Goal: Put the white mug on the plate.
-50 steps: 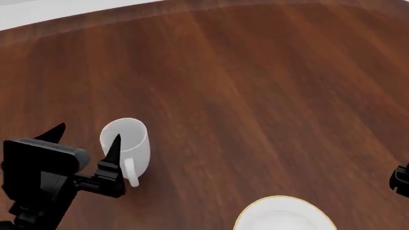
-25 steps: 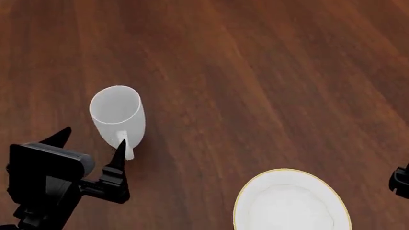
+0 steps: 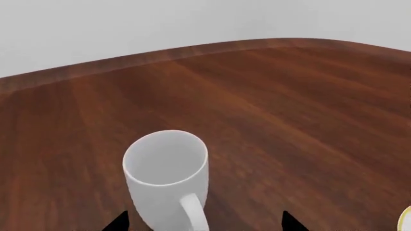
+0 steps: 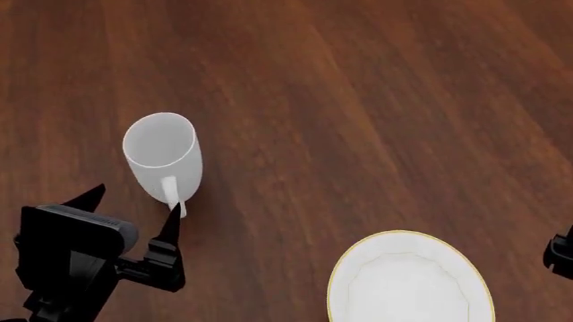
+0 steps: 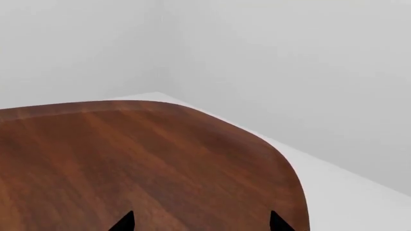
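White mug (image 4: 161,155) upright, apart from plate (image 4: 340,282); left gripper (image 4: 131,209) spread.

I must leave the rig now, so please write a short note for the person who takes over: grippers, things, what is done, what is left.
Left gripper: open, empty, just short of the white mug, handle toward it.
Right gripper: open, empty, off to the side.
White mug stands upright on the table.
Plate is bare, to the mug's right, nearer the robot.
Done: approach only.
Left: grasp, lift, set the mug on the plate.

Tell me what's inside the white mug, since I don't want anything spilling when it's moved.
The white mug looks empty: only its bare white inner wall shows through the open mouth. Its very bottom is hidden by the near rim.
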Available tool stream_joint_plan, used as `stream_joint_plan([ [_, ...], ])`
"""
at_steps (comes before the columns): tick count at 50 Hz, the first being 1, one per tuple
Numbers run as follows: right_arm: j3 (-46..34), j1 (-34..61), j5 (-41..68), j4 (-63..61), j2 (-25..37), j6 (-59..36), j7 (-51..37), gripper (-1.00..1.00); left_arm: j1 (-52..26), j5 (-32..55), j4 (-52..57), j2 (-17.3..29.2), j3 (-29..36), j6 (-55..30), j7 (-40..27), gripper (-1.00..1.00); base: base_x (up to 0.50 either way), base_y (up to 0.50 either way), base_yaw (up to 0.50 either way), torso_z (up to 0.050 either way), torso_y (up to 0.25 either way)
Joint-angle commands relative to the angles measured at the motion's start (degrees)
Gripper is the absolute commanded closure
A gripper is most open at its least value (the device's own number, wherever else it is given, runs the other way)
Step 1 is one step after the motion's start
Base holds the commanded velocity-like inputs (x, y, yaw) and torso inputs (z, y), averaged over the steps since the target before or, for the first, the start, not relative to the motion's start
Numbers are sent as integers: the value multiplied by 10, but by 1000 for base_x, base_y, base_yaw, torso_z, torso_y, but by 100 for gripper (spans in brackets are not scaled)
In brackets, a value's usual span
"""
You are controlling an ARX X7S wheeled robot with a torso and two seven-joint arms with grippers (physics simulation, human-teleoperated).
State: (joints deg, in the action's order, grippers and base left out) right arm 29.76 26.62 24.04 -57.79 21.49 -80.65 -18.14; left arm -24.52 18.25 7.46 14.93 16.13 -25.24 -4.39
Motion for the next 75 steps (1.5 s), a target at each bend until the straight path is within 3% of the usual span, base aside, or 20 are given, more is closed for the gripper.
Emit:
stream_joint_plan([
  [1,5,-6,9,4,0,8,-4,-100,-1,4,-2,0,0,-2,-3,-100,0,0,0,0,0],
  [19,6,-6,13,4,2,9,-6,-100,-1,5,-1,1,2,-3,-4,-100,0,0,0,0,0],
  [20,-66,32,-317,-11,-76,-11,230,-100,20,-149,9,-105,-109,-36,129,-100,0,0,0,0,0],
  [34,-71,40,-348,-21,-78,-24,256,-100,-1,-155,1,-98,-90,-81,104,-100,0,0,0,0,0],
  [46,-81,43,-382,-18,-90,-18,281,-100,-65,-147,-18,-104,-51,-142,114,-100,0,0,0,0,0],
  [58,-79,29,-392,-2,-112,14,289,-100,-170,-137,-47,-137,-31,-333,78,-100,0,0,0,0,0],
  [67,-72,21,-390,10,-122,33,290,-100,-225,-124,-85,-142,-9,-397,11,-100,0,0,0,0,0],
  [75,-69,21,-391,15,-124,37,292,-100,-254,-72,-76,-144,-32,-461,-34,-100,0,0,0,0,0],
])
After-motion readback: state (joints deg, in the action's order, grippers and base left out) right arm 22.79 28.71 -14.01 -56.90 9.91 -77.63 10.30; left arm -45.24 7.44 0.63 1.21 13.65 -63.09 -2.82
